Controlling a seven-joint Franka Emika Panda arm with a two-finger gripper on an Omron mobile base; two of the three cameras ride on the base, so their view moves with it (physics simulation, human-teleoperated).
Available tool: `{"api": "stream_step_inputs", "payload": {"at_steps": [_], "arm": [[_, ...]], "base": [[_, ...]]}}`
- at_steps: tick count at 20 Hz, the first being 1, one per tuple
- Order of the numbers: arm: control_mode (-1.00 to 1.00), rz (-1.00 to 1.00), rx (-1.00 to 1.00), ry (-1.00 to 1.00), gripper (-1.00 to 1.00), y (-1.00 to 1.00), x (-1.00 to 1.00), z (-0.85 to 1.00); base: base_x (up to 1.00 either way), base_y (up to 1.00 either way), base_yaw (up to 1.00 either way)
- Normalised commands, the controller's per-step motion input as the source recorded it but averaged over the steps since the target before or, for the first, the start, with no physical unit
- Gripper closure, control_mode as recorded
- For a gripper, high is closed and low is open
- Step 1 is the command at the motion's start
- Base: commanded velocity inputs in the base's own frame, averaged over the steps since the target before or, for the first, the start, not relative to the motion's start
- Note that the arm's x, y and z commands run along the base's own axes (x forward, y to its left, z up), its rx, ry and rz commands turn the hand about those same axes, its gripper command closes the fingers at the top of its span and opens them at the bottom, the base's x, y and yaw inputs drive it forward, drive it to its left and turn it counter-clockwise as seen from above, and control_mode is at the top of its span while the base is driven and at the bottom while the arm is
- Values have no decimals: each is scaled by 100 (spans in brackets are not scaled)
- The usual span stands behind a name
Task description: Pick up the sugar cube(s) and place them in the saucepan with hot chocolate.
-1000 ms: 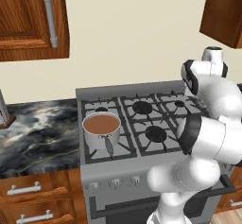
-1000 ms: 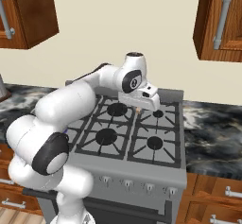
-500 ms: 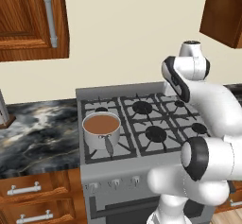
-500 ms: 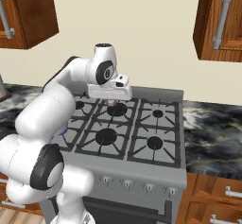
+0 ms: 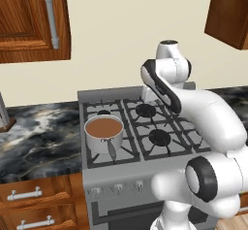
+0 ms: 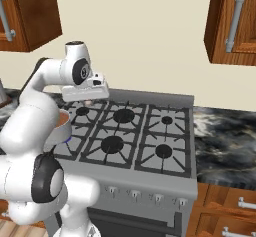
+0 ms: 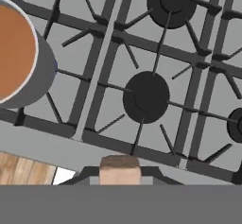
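We see a silver-grey saucepan (image 5: 103,136) holding brown liquid, on a grey stove (image 5: 130,172) with black grates (image 6: 121,137). The tabletop (image 5: 36,139) is black marble veined white. Cabinets (image 6: 234,23) are reddish-brown wood with silver handles. A tan cube (image 7: 120,170) shows between the dark tips.
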Motion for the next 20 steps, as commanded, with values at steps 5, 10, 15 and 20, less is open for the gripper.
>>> {"api": "stream_step_inputs", "payload": {"at_steps": [5,10,15,20], "arm": [[-100,21,-3,1,100,100,0,0],[-100,23,3,2,100,100,4,0],[-100,30,2,7,100,99,0,-11],[-100,26,0,8,100,75,1,-35]], "base": [[0,0,0],[0,0,0],[0,0,0],[0,0,0]]}}
